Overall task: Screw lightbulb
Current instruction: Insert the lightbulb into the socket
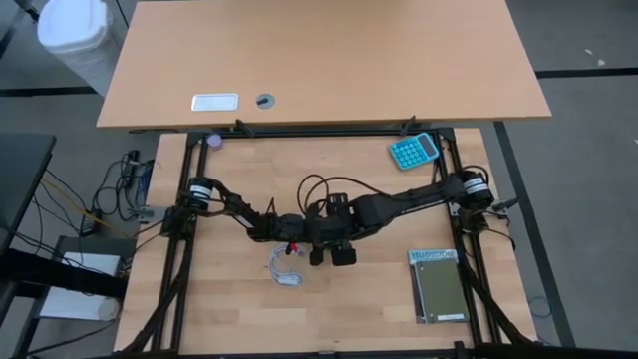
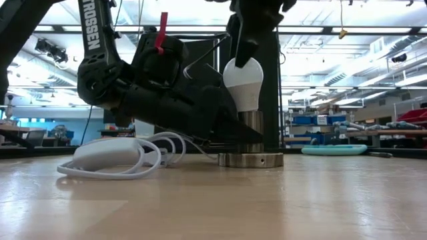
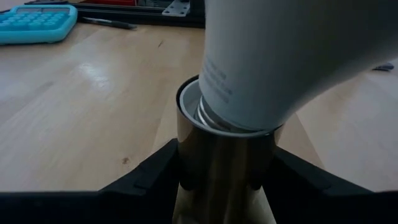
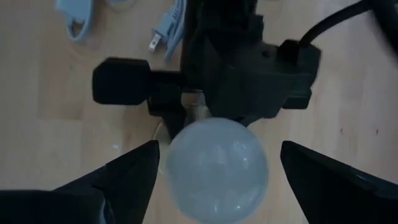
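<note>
Lightbulb (image 4: 217, 167) upright in socket (image 3: 225, 168), between spread right tool (image 4: 217, 180) fingers

A robotics lab: open ceiling with strip lights (image 2: 373, 30), shelving with bins (image 2: 313, 120), beyond the left gripper (image 2: 227, 130).

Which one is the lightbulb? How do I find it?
Look at the middle of the wooden table, where the two dark arms meet. A shiny metal holder stands there, and the lightbulb sits in its top. It is round, smooth and white, unlike the floppy white cable beside it.
</note>
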`<state>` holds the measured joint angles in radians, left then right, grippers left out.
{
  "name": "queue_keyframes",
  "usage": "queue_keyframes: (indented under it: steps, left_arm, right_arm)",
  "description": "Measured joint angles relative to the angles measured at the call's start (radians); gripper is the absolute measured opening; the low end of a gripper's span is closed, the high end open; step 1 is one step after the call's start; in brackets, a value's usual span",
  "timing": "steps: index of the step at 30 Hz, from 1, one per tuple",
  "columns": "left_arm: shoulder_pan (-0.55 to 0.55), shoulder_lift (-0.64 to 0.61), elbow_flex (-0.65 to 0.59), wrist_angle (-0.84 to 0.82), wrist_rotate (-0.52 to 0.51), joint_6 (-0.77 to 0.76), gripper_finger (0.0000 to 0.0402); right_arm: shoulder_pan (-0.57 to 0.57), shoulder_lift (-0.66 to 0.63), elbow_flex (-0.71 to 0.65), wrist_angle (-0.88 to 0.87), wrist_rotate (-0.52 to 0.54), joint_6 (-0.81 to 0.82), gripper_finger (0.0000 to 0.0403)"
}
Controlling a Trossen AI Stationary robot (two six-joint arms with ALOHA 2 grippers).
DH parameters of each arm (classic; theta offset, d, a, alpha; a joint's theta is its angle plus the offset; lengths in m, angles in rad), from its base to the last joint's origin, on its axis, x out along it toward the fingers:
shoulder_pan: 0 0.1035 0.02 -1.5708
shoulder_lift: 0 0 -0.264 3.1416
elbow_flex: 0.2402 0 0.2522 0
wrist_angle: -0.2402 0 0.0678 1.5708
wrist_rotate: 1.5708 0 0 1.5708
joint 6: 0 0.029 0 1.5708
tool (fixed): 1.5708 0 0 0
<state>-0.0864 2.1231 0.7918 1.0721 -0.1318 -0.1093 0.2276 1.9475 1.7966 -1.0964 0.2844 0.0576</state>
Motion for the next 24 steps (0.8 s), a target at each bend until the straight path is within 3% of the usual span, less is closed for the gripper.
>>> queue_keyframes:
  steps: [8, 24]
  left_arm:
    - [0.000, 0.000, 0.000, -0.002, -0.014, 0.001, 0.0206]
    - [0.000, 0.000, 0.000, -0.007, -0.017, 0.000, 0.0206]
  right_arm:
    - [-0.003, -0.001, -0.006, -0.001, -0.002, -0.002, 0.0337]
    - [-0.020, -0.001, -0.149, 0.145, -0.015, -0.005, 0.0336]
